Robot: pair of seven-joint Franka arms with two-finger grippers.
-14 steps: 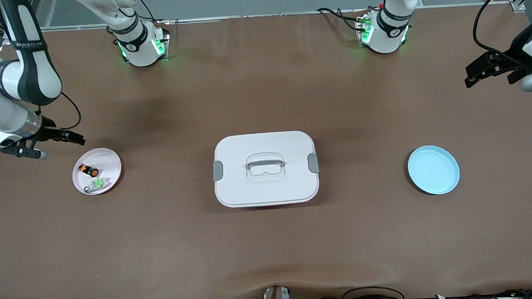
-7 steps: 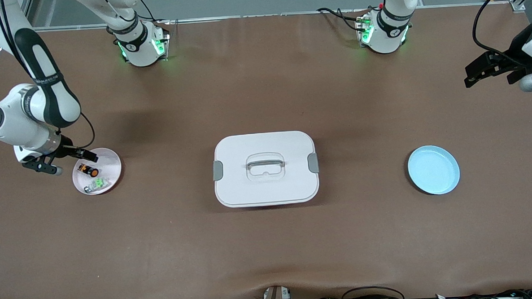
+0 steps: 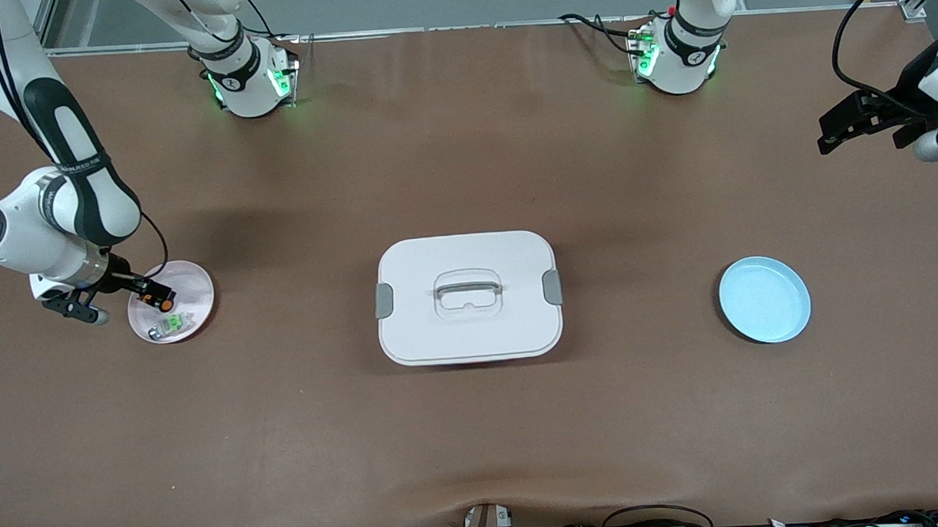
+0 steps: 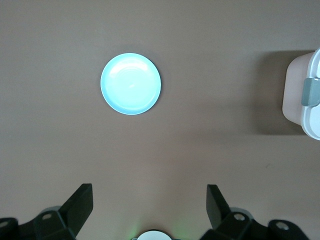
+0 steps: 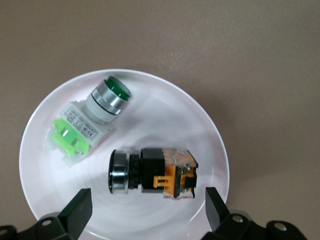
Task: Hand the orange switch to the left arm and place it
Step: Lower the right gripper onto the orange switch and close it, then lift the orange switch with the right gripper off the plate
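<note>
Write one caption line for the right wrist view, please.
Open right gripper over the pink plate, above the orange switch lying beside the green switch.

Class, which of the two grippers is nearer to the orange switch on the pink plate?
The right. The right gripper hangs open directly over the orange switch on the pink plate. The left gripper waits open at the left arm's end of the table, well away past the box.

From the front the right gripper covers most of the orange switch, the left arm runs off the edge, and the left wrist view cuts off the box and shows only the finger tips.
</note>
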